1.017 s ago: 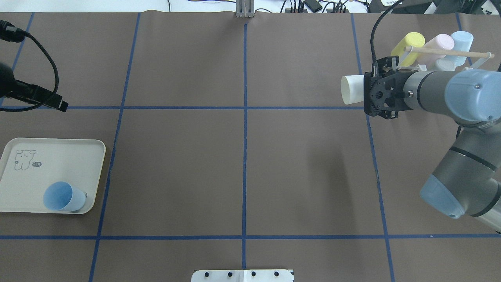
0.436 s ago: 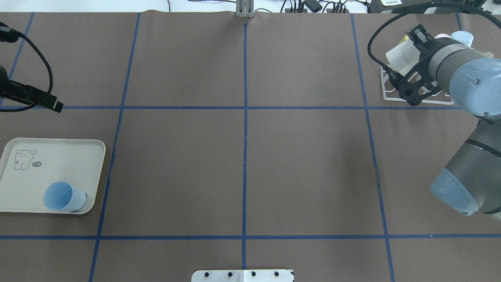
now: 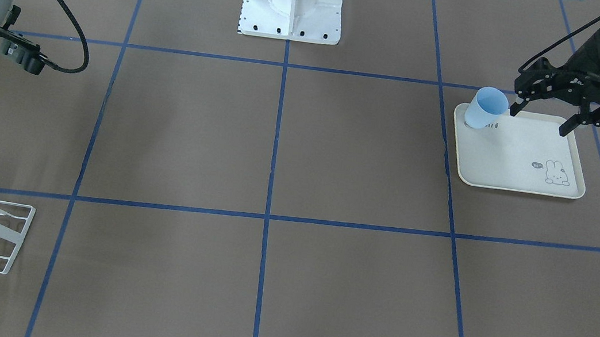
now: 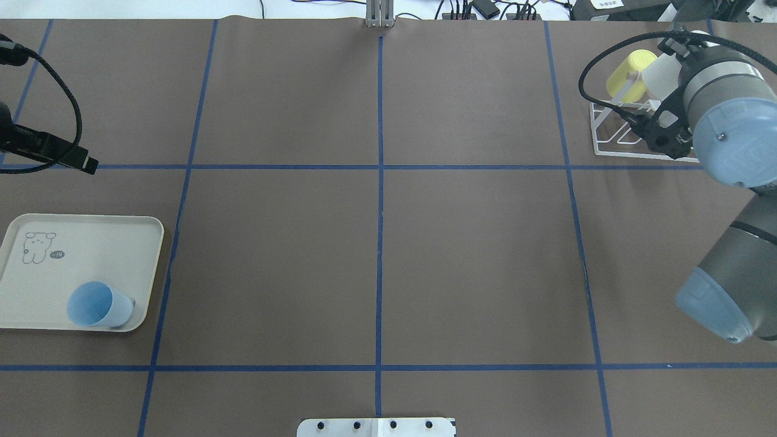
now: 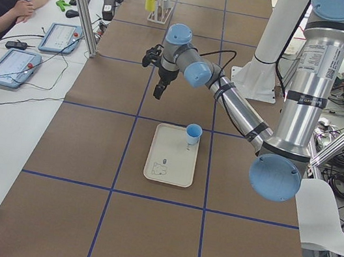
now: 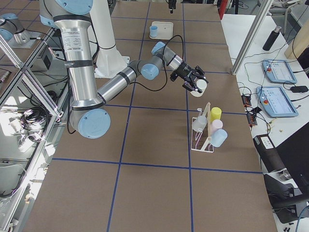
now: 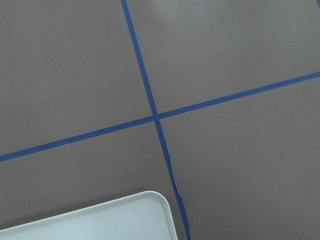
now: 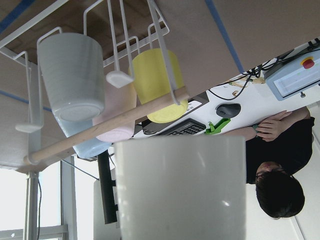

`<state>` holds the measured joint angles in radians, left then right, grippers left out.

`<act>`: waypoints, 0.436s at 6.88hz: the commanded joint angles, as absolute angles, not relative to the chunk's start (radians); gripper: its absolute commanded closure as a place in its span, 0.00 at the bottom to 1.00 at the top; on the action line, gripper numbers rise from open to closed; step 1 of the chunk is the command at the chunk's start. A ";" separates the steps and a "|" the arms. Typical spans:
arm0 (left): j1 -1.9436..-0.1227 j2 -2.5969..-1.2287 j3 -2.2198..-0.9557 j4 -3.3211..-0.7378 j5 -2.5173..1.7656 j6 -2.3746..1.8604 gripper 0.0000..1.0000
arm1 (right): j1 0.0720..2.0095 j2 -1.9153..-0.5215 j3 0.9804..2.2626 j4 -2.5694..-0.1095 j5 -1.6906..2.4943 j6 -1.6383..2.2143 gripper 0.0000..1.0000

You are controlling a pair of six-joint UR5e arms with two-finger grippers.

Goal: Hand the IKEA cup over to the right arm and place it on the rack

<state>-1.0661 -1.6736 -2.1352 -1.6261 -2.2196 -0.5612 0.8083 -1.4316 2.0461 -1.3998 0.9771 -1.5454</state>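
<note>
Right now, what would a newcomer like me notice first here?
The right gripper holds a white cup in the air just short of the rack, where coloured cups already hang. At the table's other end a blue cup sits on a rabbit-print tray, with the left gripper open and raised nearby.

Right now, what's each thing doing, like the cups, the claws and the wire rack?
White plastic cup: clamped, off the table.
Right gripper: shut on white plastic cup.
Left gripper: open, empty.
Pale blue plastic cup: upright on cream rabbit-print tray.
White wire rack: yellow cup and three more on it.
</note>
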 commanded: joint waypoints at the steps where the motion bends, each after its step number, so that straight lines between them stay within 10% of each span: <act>1: -1.066 -1.674 -2.137 -1.626 -2.221 -0.563 0.00 | 0.755 -1.448 2.037 -1.399 0.832 -1.528 1.00; 3: -1.065 -1.674 -2.134 -1.628 -2.221 -0.563 0.00 | 0.689 -1.457 1.988 -1.399 0.711 -1.441 1.00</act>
